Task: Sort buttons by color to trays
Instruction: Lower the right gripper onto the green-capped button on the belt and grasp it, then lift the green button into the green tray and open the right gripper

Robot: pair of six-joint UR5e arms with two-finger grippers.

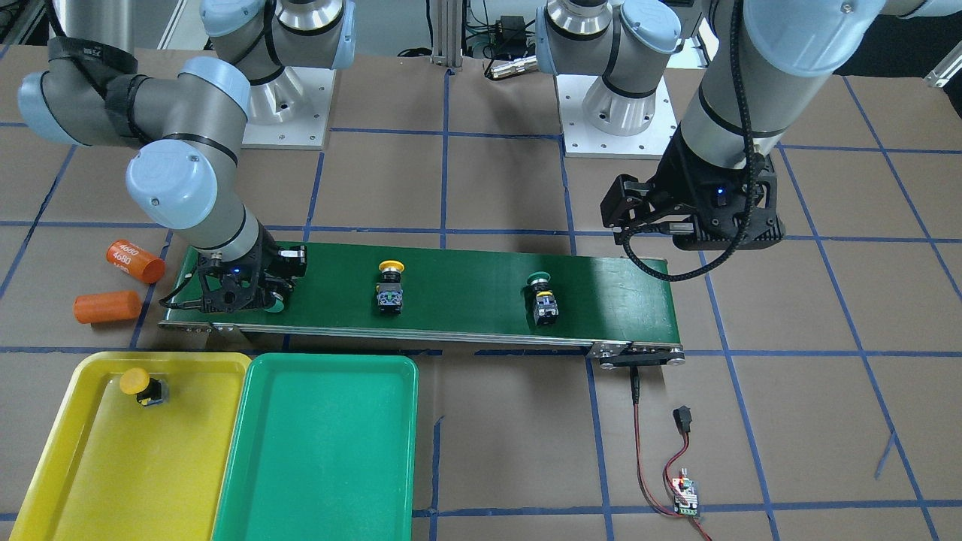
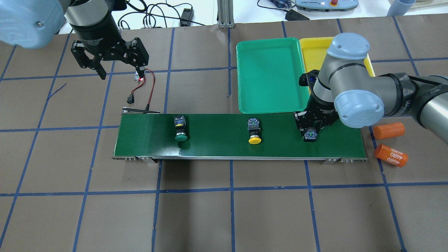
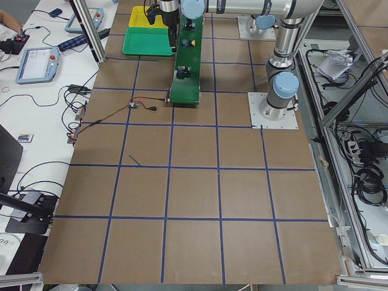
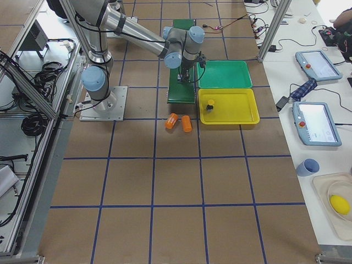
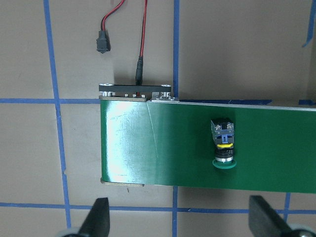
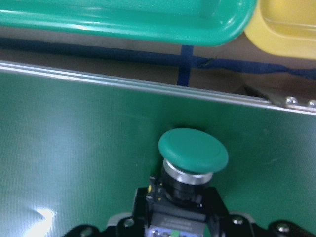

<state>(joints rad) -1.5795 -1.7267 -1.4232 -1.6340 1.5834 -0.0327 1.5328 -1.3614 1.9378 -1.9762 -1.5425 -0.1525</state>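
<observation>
There are four buttons, two green and two yellow. The green button lies on the belt, at the end near the trays. Its long axis goes across the belt and its cap points toward the trays. The right gripper is down on it, and its jaws are closing on the black body. The fingers themselves are hard to see in any view, and in the overhead view the cap is hidden under the gripper.

The yellow button and the other green button lie on their sides further along the belt, well apart. Their axes also go across the belt, but their caps point toward the robot.

The second yellow button lies in the yellow tray, with its cap turned away from the green tray. The two trays stand side by side, with rims touching. In the overhead view the right arm covers most of the yellow tray and its button.

The left gripper hangs high above the other belt end, with jaws wide apart and nothing between them.

Two orange cylinders, one and another, lie beside the belt's tray end.
</observation>
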